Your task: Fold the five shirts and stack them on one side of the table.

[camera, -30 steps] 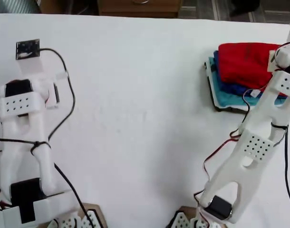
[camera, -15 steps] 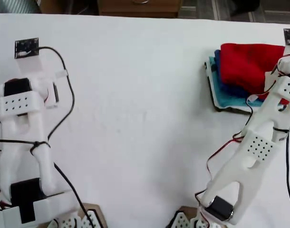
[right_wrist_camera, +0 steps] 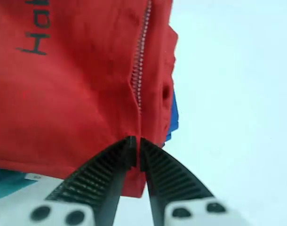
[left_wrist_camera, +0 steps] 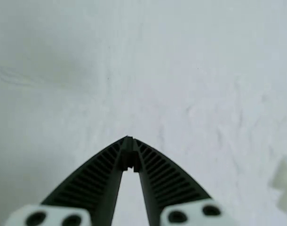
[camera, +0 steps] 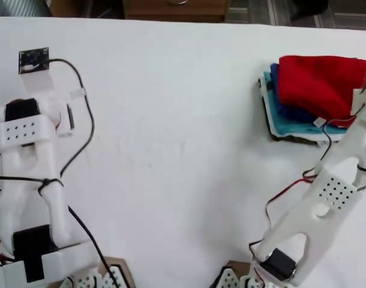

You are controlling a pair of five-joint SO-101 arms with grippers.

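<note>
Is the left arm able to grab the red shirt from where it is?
Probably not. The left gripper hangs over bare table on the side opposite the red shirt. Nothing blocks the way, but the stretch looks too long. The right gripper is right at it.

black lettering (right_wrist_camera: 34, 37) stands on the red shirt (right_wrist_camera: 77, 94), seen in the right wrist view. the letters are cut off partway, so no whole word can be made out.
</note>
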